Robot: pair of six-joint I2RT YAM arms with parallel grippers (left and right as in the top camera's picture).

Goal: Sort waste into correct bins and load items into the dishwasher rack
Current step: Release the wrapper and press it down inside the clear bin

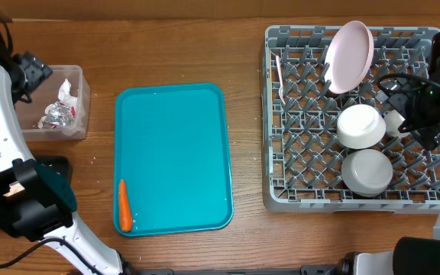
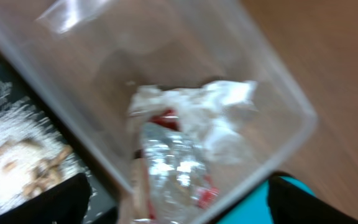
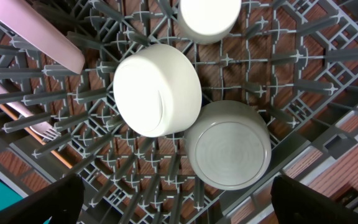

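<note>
Lying beneath left fingers (image 2: 61,202): foil wrapper (image 2: 173,167)

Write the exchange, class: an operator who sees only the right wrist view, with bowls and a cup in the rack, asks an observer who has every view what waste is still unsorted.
Operator: My view shows mostly the rack. Is any waste left outside it?
Observer: Yes. A carrot piece lies on the teal tray, close to its left edge.
Operator: Where are the napkin and the wrapper?
Observer: The crumpled napkin and the foil wrapper both lie in the clear tub.
</note>
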